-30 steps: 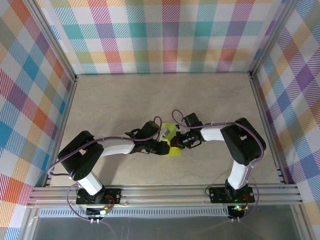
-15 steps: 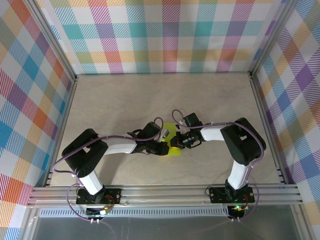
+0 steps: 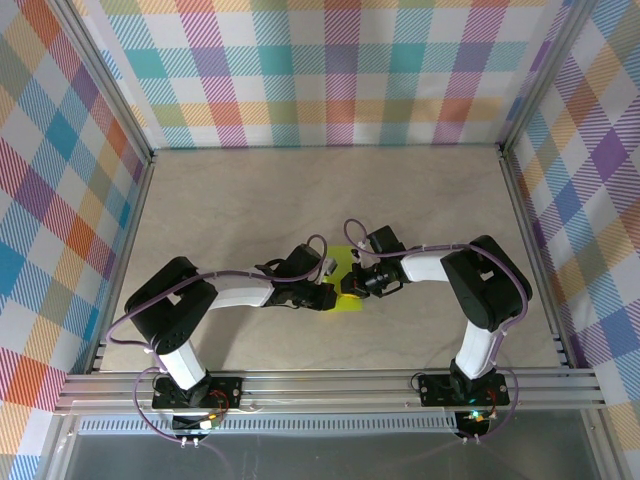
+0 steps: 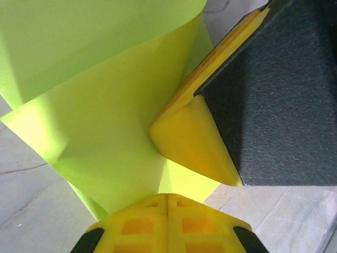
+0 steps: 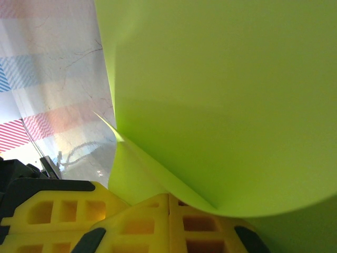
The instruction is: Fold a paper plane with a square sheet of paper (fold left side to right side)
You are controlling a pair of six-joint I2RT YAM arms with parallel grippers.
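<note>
Left gripper (image 4: 167, 204) and right gripper (image 5: 168, 203) both looked clamped shut on the curled square sheet of paper (image 4: 105, 137), mid-table (image 3: 250, 200), slightly near. Uneven pulling between those 2 could tear it or skew the crease.

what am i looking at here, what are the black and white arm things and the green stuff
These are two robot arms bolted to the near edge of a table. The overhead picture looks down from above and behind them. The other two pictures come from a camera on each wrist. Between the arms lies a lime sheet of paper, partly lifted and curled. The left claw and right claw each look pinched shut on it.
</note>
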